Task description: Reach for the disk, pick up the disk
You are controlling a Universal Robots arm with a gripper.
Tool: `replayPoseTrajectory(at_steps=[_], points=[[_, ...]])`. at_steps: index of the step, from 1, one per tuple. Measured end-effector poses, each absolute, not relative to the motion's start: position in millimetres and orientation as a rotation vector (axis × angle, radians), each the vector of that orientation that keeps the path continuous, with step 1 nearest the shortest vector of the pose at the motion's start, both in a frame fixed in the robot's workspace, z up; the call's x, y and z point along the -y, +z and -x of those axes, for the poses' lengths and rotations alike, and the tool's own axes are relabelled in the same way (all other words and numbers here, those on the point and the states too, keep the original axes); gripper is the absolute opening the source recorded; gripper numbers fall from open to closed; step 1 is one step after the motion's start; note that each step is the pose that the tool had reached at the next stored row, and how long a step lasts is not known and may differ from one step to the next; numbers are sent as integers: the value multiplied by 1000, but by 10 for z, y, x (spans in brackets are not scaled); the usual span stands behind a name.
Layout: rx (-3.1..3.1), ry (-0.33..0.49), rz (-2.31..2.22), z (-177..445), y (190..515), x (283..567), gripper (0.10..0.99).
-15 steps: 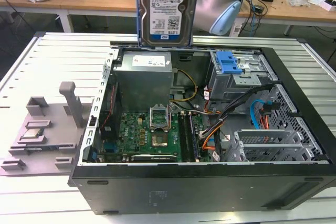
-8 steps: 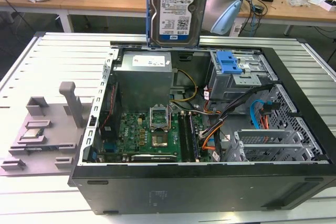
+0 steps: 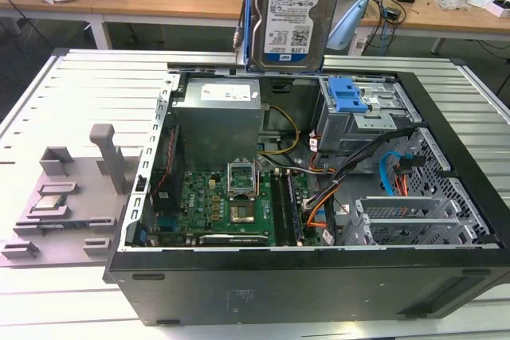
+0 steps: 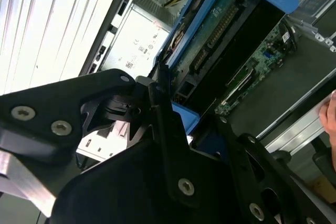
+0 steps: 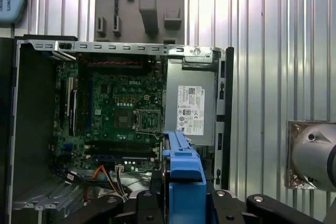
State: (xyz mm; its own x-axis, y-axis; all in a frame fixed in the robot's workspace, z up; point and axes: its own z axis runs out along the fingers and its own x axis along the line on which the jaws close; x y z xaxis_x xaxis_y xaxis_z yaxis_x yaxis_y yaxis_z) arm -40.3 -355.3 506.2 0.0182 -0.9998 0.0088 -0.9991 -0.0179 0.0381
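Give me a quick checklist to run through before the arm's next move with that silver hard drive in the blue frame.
1. Grip: the gripper clamps the disk, a rectangular silver metal hard drive in a blue plastic frame: ok.
2. Clearance: the disk hangs above the black computer case, apart from it: ok.
3. The blue plastic latch on the grey cage sits below the disk, apart from it: ok.
4. Cables trailing from the disk: cannot tell.
5. Grip centred on the frame: cannot tell.
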Motion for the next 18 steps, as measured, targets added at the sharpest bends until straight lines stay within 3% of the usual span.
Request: replayPoseTrajectory(at_steps=[9, 18], points=[[2178, -32, -2218, 367, 5059, 3560, 369], [2178, -32, -2217, 380, 5057, 3897, 369]])
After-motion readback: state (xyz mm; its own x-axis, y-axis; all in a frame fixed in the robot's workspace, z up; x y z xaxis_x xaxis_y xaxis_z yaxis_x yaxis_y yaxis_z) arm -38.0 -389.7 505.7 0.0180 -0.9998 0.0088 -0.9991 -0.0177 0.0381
